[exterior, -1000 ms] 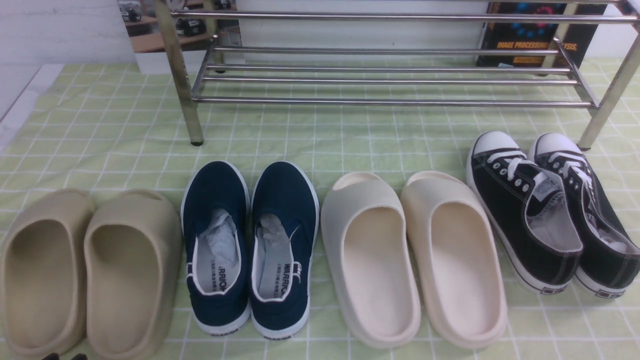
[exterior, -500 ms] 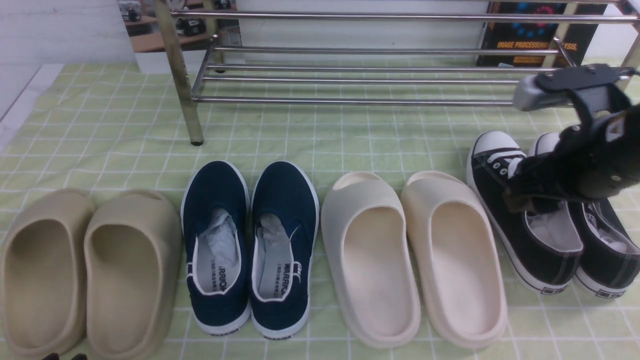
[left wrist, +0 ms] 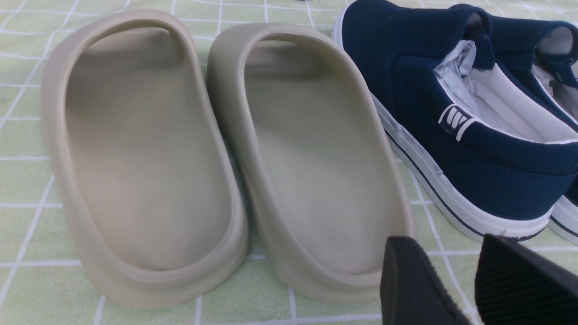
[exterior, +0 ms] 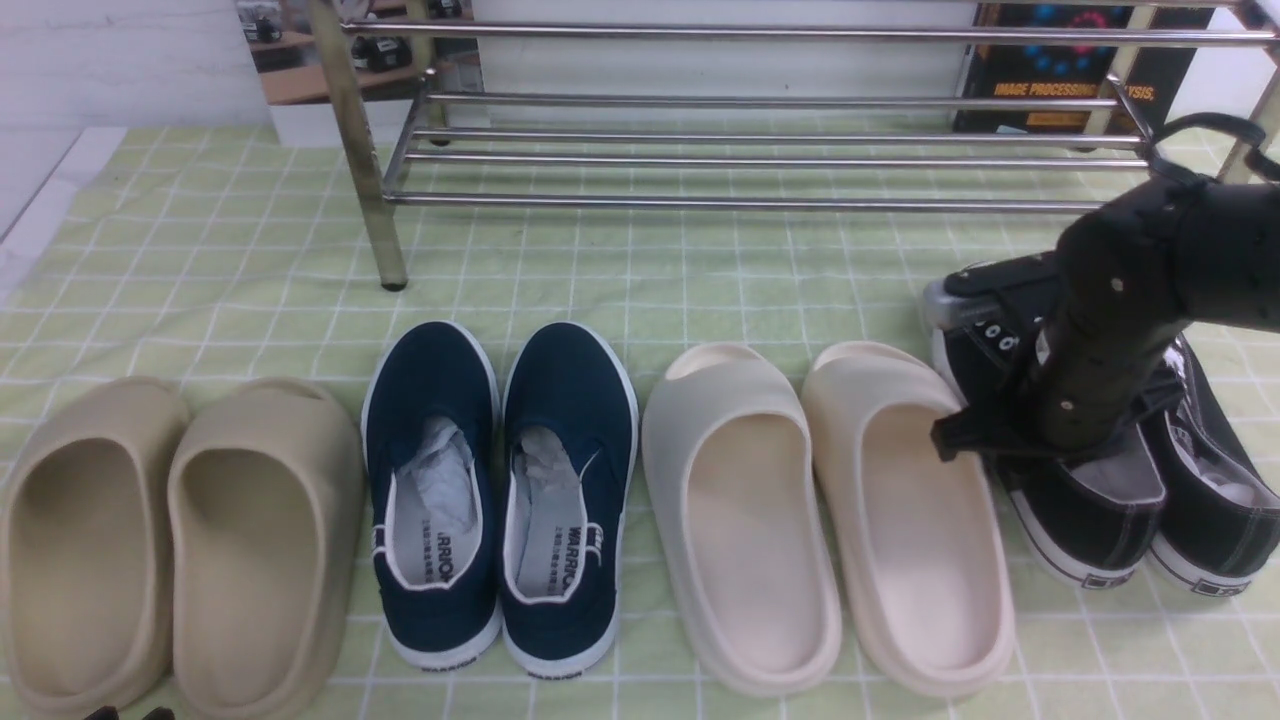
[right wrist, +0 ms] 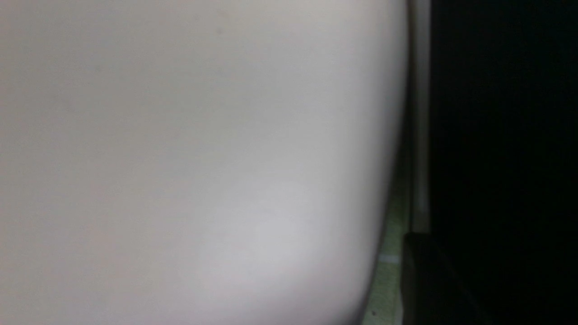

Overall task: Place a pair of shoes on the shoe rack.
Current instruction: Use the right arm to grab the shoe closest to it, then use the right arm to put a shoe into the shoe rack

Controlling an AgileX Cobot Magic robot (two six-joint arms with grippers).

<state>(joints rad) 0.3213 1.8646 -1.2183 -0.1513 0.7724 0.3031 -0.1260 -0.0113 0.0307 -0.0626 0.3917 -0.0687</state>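
Observation:
The two black sneakers stand side by side at the far right, the left one (exterior: 1085, 520) and the right one (exterior: 1215, 500). The metal shoe rack (exterior: 760, 203) stands behind them across the back. My right gripper (exterior: 1000, 445) points down onto the left sneaker's opening and outer wall, and the arm hides both toe caps. In the right wrist view one finger (right wrist: 417, 275) sits between the sneaker's dark side (right wrist: 496, 135) and the cream slide (right wrist: 203, 158); the other finger is hidden. My left gripper (left wrist: 456, 280) is open and empty, low at the front left (exterior: 125, 713).
On the green checked cloth (exterior: 620, 290), from left to right, stand a beige pair of slides (exterior: 180, 550), a navy slip-on pair (exterior: 500, 490) and a cream pair of slides (exterior: 830, 510). The cream slide (exterior: 920, 520) lies right beside the left sneaker. A dark poster (exterior: 1050, 70) leans behind the rack.
My right arm came in from the right one second ago. Since then it has dropped and moved left, from above the sneakers' laces down onto the left sneaker. The left arm has not moved.

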